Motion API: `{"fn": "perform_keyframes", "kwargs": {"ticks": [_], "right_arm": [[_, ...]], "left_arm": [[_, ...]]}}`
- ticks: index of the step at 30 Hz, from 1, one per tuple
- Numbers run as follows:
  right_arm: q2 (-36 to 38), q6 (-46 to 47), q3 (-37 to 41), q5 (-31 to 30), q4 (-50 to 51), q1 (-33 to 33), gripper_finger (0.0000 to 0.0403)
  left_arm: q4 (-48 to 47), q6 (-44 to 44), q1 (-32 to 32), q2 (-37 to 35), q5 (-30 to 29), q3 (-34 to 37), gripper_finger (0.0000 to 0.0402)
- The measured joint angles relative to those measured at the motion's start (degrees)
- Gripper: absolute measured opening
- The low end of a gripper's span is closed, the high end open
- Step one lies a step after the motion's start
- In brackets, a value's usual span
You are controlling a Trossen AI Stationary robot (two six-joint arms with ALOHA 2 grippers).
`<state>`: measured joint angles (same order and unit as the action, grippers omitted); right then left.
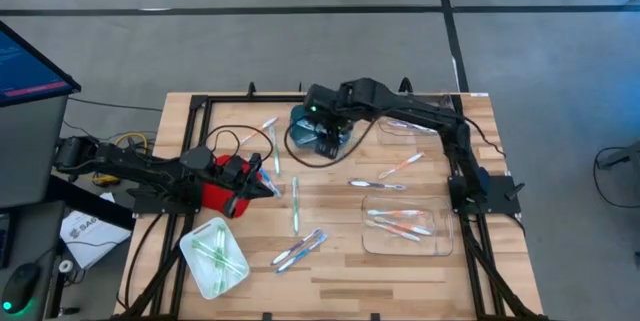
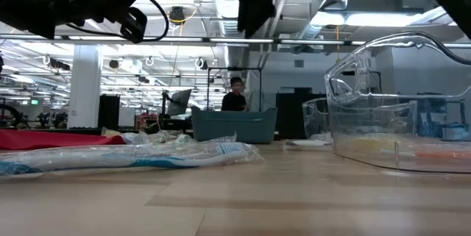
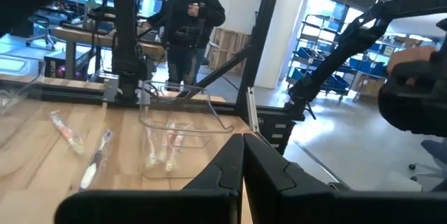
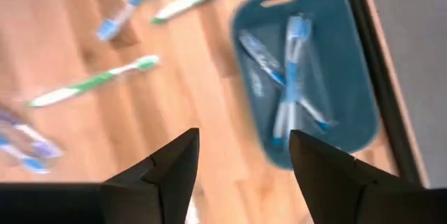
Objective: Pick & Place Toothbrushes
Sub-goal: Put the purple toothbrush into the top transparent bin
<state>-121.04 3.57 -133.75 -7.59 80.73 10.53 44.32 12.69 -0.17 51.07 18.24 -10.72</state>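
Toothbrushes lie scattered on the wooden table: two green ones [image 1: 296,206], blue ones [image 1: 300,249] and orange ones [image 1: 400,166]. Blue toothbrushes [image 4: 293,70] lie in a blue tray [image 1: 308,121] at the far middle. My right gripper [image 4: 244,158] hangs open high above the table beside that tray [image 4: 349,91], pointing steeply down, with nothing between its fingers. My left gripper [image 3: 243,165] is shut and points level over the table's left half [image 1: 272,186], next to a red thing [image 1: 215,189]. It holds nothing.
A clear container [image 1: 405,223] at the right holds orange toothbrushes, and a second clear one [image 1: 400,126] stands farther back. A white tray [image 1: 213,256] with green toothbrushes sits near the front left. Black cables [image 1: 240,139] run over the far left. A person [image 2: 235,96] stands in the room beyond.
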Motion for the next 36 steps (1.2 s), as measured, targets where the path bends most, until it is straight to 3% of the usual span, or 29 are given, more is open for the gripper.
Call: {"fn": "perform_keyframes", "kwargs": {"ticks": [6, 16, 23, 30, 36], "right_arm": [[2.61, 6.76, 0.0, -1.93, 0.14, -6.81, 0.0216], [3.51, 12.93, 0.02, -18.13, 2.89, -18.04, 0.0216], [3.51, 16.06, 0.02, -23.77, 2.86, -20.83, 0.0216], [3.51, 17.31, 0.92, -24.24, 2.33, -21.82, 0.0216], [5.79, 19.22, 12.0, -24.33, -4.49, -22.12, 0.0216]], "left_arm": [[1.6, 0.01, -1.9, 0.0, 0.04, 0.0, 0.0002], [4.26, 0.23, -6.18, 0.0, 0.02, -0.39, 0.0002], [4.62, 0.24, -9.21, 0.0, -0.46, -0.57, 0.0002], [4.61, 0.26, -9.22, 0.0, -0.74, -0.57, 0.0002], [4.21, 0.28, -9.22, 0.06, -0.72, -0.57, 0.0002]]}}
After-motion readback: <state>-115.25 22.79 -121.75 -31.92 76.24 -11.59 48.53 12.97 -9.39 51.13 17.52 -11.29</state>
